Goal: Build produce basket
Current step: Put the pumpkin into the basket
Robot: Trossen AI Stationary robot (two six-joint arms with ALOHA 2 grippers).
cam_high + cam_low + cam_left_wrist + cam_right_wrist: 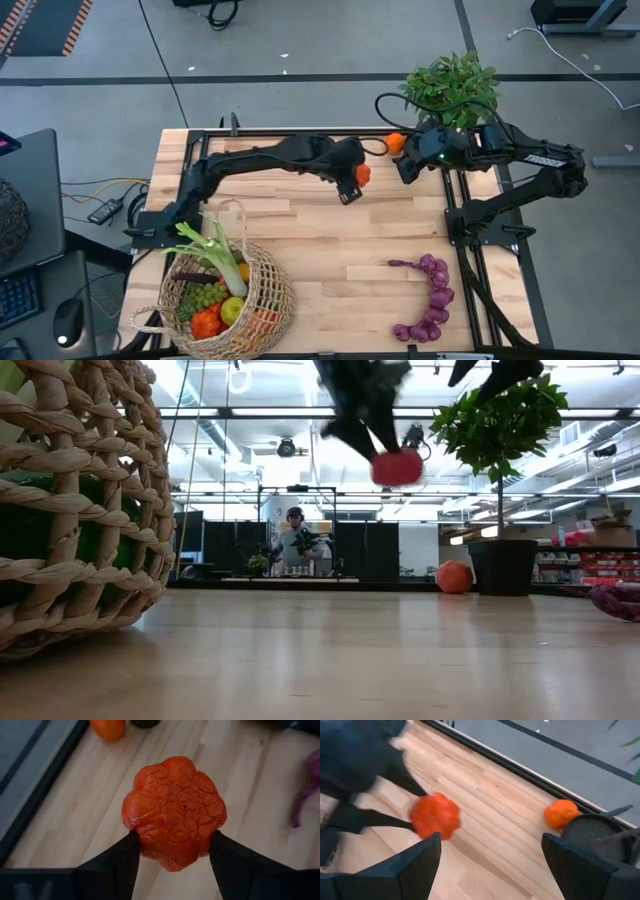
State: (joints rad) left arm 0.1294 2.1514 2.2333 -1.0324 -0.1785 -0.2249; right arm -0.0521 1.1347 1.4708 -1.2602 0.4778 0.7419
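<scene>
The tan wicker basket (pixel 228 297) stands at the table's near left corner, holding a leek (pixel 215 252), green grapes, an apple and red pieces. My left gripper (pixel 357 180) is up over the table's far middle, shut on a lumpy red tomato (pixel 174 811), also seen in the low view (pixel 397 466). My right gripper (pixel 490 857) hovers open near the far right, beside the plant pot. Purple onions (pixel 428 300) lie on the table's near right. An orange (pixel 395 142) rests by the far edge. My left gripper pinches the red tomato's lower sides (pixel 145 847) between its two fingers (pixel 117 865), one finger on each flank. The tomato is lifted clear of the table, well above the wood in the low view.
A leafy green plant (pixel 452 88) in a black pot (pixel 503 567) stands at the far right corner. Black metal rails (pixel 470 260) frame the table's sides. Bare wood stretches across the middle (pixel 330 250) between basket and purple onions.
</scene>
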